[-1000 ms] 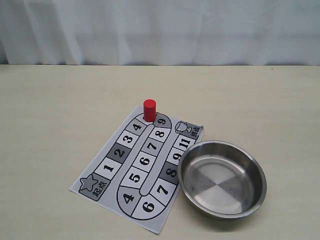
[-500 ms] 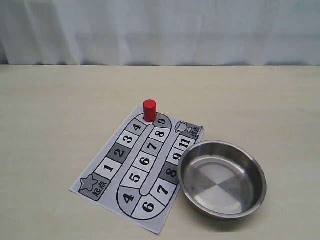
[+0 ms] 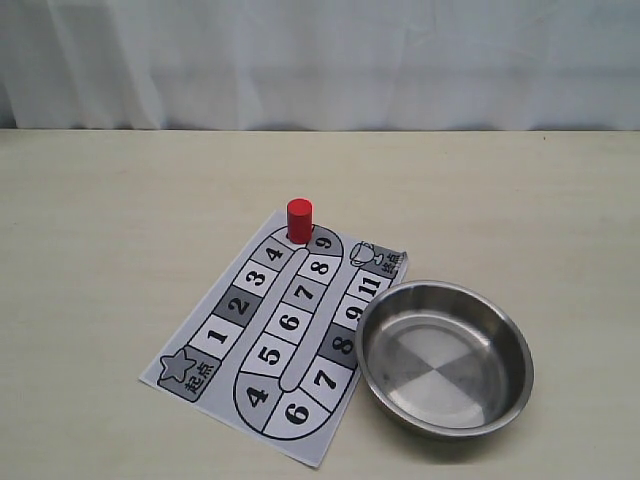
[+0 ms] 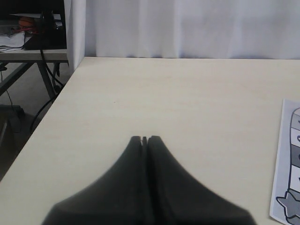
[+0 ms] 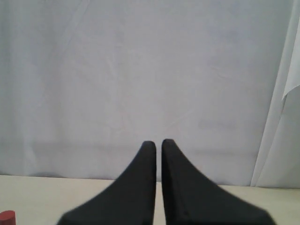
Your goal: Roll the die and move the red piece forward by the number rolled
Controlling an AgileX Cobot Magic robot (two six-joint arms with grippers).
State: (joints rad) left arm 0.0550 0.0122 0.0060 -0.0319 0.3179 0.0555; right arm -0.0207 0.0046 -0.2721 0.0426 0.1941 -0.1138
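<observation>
We find the left gripper (image 4: pixel 144 138) pressed closed and empty, off the board's (image 3: pixel 215 338) left edge. On the board, the red piece (image 3: pixel 299 220) stands upright at the far bend, just beside square 9. Against the board's right edge sits the steel bowl (image 3: pixel 445 286), empty, and we spot no die anywhere. The right gripper (image 5: pixel 158 143) is all but closed, holding nothing. We judge roll and move both undone.

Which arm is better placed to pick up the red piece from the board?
Probably left: the red piece stands slightly left of the middle in the exterior view, while the steel bowl on the right side could hinder the right arm.
</observation>
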